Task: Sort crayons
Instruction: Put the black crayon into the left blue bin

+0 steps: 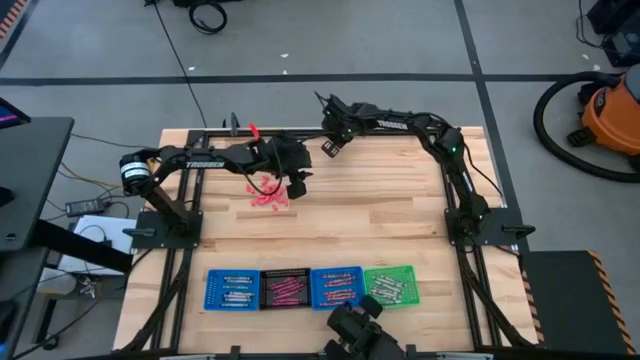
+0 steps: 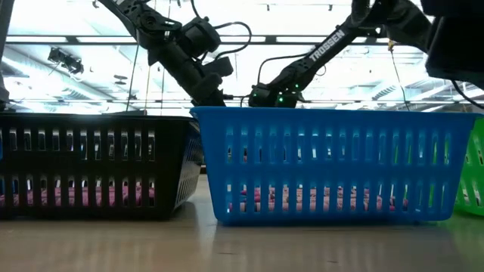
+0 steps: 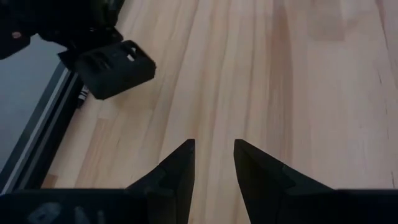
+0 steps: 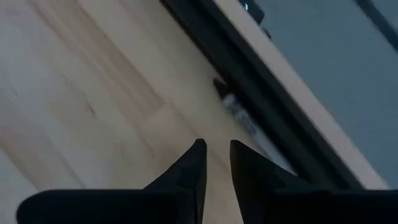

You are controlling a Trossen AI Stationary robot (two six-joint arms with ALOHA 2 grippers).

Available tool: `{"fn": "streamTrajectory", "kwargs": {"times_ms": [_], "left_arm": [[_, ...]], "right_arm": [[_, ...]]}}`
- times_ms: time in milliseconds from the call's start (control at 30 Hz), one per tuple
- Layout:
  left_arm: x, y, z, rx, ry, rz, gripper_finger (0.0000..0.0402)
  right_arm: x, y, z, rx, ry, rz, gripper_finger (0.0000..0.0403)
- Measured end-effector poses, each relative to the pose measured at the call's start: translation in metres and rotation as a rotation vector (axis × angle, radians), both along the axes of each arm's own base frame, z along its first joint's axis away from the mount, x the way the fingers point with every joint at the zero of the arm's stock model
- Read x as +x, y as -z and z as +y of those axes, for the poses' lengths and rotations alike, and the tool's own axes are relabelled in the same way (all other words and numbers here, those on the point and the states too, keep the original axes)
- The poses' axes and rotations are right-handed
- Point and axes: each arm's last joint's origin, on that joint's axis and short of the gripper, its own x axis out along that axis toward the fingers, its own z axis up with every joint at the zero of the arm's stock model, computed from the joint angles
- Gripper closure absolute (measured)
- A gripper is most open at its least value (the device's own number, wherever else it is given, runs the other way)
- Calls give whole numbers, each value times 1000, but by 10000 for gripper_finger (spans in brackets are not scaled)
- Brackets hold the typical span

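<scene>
A small pile of red crayons (image 1: pixel 267 194) lies on the wooden table left of centre. My left gripper (image 1: pixel 296 187) hovers just to the right of the pile; its fingers (image 3: pixel 214 149) stand a little apart with only bare wood between them. My right gripper (image 1: pixel 328 146) hovers near the table's far edge, and its fingers (image 4: pixel 216 146) are also slightly apart and empty. A grey crayon (image 4: pixel 238 111) lies ahead of the right gripper against the dark frame rail. More crayons lie in the trays at the near edge.
Four trays stand in a row at the near edge: blue (image 1: pixel 232 288), black (image 1: pixel 285 288), blue (image 1: pixel 336 287) and green (image 1: pixel 388 285). The black tray (image 2: pixel 91 166) and a blue tray (image 2: pixel 333 166) fill the low view. A dark metal frame (image 1: pixel 200 135) borders the table.
</scene>
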Motion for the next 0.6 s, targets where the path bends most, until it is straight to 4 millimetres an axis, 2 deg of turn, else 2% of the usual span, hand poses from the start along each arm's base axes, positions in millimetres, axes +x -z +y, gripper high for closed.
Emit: {"fn": "streamTrajectory", "kwargs": {"times_ms": [333,600], "left_arm": [[0,0,0,3,3,1,281],[0,0,-1,5,10,4,281]], "right_arm": [[-12,2,-12,29,87,4,326],[-13,2,-13,8,51,27,312]]}}
